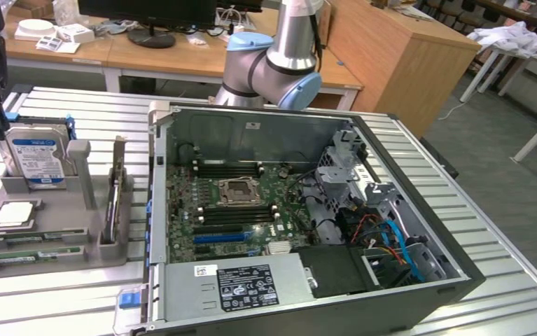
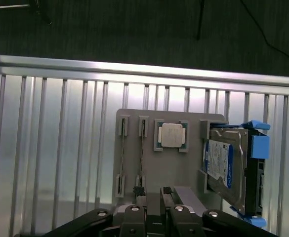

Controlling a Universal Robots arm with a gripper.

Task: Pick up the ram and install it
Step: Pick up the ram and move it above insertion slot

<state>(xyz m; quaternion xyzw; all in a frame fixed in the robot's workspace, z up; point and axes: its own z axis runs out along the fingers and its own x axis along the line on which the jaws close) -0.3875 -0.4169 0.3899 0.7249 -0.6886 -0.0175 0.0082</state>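
The jaws of the gripper [image 2: 153, 191] are seen standing partly open, with a clear gap between the two fingers [image 2: 139, 190], and nothing is held between them. The gripper is poised above the grey tray [image 2: 132, 148], over the edge of the tray where the stick slots end.

The ram [image 2: 142, 157], a thin green stick seen on edge, is seated in a slot of the tray, untouched. One finger is lined up just beyond the end of this stick, but whether it is touching cannot be told. A second stick [image 2: 122, 158] of the same kind is held in the neighbouring slot of the tray, on the far side of the ram from the gripper's gap.

On the other side of the ram, a square silver processor chip [image 2: 171, 135] is set flat in a recess of the tray. Past the chip, at the end of the tray, a hard drive [image 2: 222, 165] with a blue label is propped at a tilt in its bracket.

The tray is laid on a slatted metal table [image 2: 60, 148]. To the exterior view's right of the tray, and just beside it, an open computer case [image 1: 455, 280] is laid on its side on the same table. Inside the case a green motherboard [image 1: 249, 210] is exposed, and black memory slots [image 1: 231, 168] are seen on it. Behind the case, well apart from the tray, the robot arm [image 1: 292, 42] is mounted.
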